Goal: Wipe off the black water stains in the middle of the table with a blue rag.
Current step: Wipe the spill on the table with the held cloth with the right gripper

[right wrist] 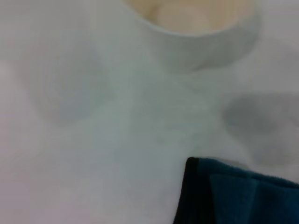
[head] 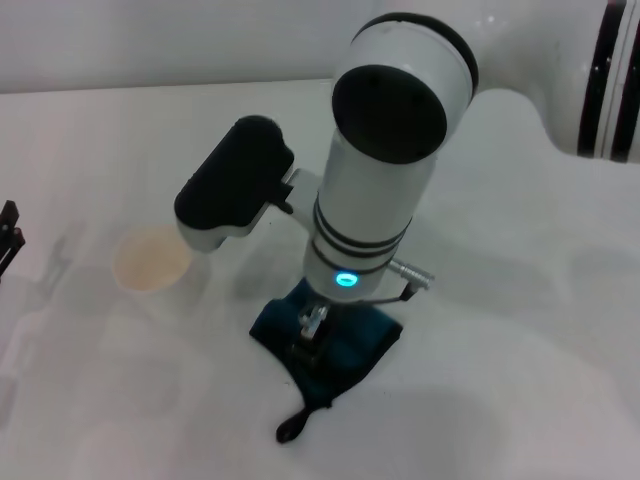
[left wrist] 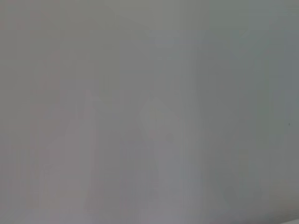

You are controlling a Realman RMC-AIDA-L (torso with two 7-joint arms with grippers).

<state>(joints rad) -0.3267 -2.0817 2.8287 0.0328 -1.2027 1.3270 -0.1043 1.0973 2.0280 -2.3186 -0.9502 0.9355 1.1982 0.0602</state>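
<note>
Head view, white table (head: 520, 400), blue rag (head: 345, 345), pale cup (head: 150, 258)

One teal-blue folded cloth rag with black edging (head: 345, 345), one white paper cup with a pale inside (head: 150, 260), one white matte table (head: 520, 400).

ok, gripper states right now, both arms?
Left gripper: parked at the table's left edge, open or shut cannot be told.
Right gripper: down on the blue rag, fingers look closed on it.
</note>
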